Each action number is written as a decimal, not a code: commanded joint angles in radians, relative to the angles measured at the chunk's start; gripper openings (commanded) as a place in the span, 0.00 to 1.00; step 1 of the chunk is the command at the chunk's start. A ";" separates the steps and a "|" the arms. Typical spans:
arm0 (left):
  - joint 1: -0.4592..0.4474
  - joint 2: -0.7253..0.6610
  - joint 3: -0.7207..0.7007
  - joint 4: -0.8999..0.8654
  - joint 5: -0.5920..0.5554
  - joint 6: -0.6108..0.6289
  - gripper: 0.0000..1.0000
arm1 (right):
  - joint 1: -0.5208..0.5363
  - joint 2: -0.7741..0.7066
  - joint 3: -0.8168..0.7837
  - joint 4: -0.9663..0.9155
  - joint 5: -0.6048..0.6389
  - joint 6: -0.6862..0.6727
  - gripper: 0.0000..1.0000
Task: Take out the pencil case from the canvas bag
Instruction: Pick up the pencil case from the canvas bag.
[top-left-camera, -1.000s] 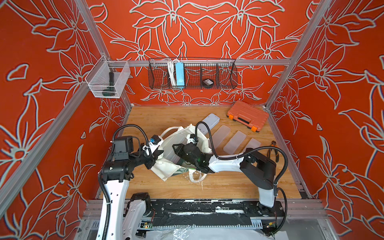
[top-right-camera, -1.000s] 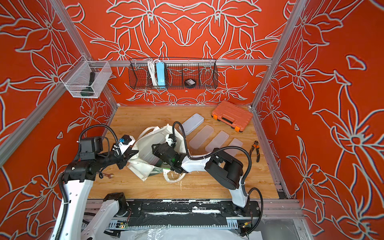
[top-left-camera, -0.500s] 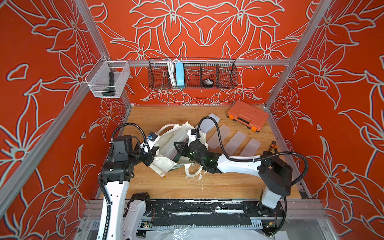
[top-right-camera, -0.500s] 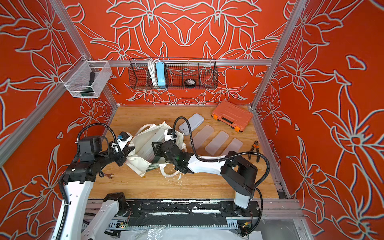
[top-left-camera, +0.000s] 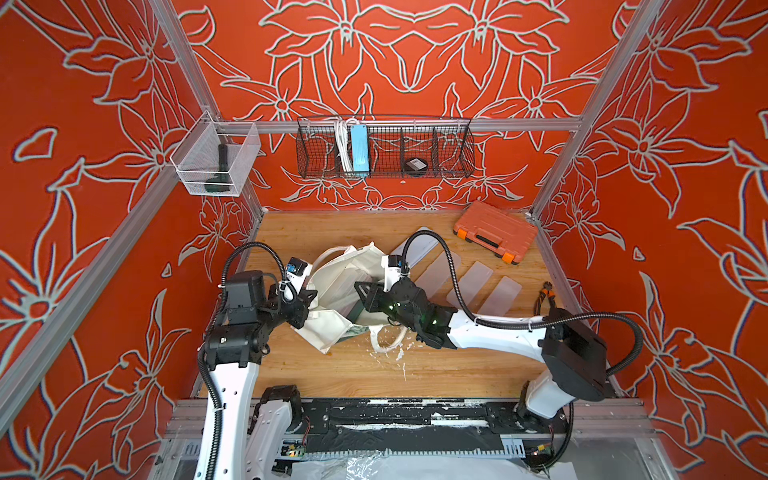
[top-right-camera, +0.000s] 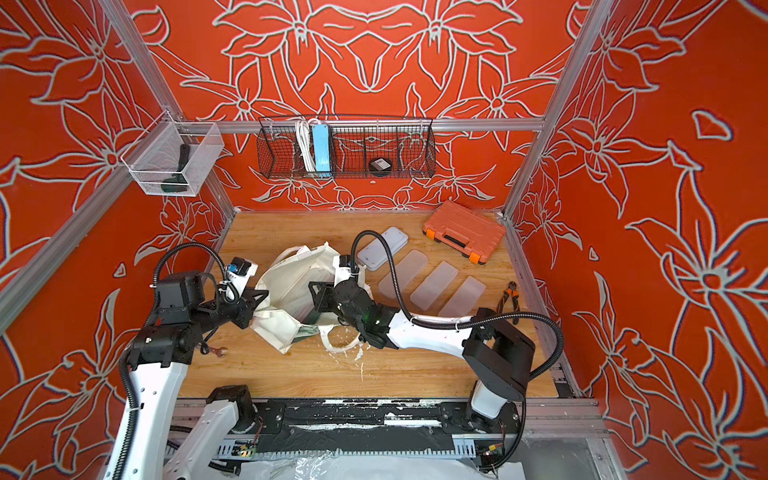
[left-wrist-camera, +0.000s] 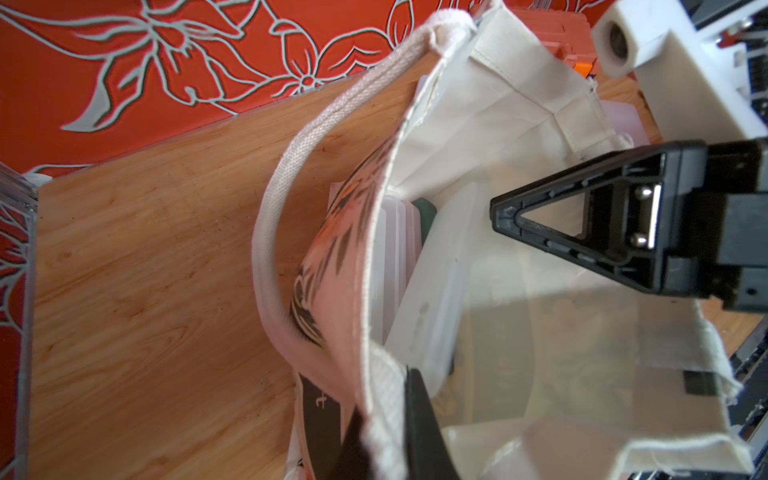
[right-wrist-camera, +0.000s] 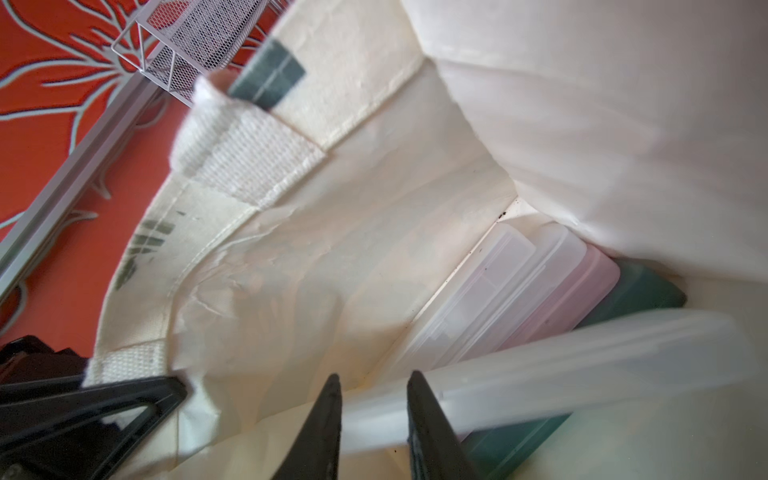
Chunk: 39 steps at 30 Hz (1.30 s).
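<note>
We're seeing the frosted pencil case (right-wrist-camera: 582, 357) sitting inside the canvas bag (top-left-camera: 332, 286), one end between the part-open right jaws. Left jaws are clamping the bag's rim, and the bag is lying slumped on the counter (top-left-camera: 332, 374).

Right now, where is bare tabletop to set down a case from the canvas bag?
Free: the table strip between the canvas bag and the near black rail; the far strip left of the orange tool case. Crowded: right of the bag, translucent cases and pliers.
</note>
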 joint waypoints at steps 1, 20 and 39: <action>0.003 -0.006 -0.014 0.073 0.061 -0.081 0.00 | -0.007 -0.027 -0.016 -0.061 0.034 -0.022 0.29; 0.003 0.010 0.092 0.152 0.050 0.024 0.00 | 0.068 0.278 -0.083 -0.062 -0.084 0.151 0.33; 0.003 -0.209 -0.137 -0.078 0.388 0.216 0.00 | 0.074 0.320 -0.213 0.286 0.138 0.562 0.64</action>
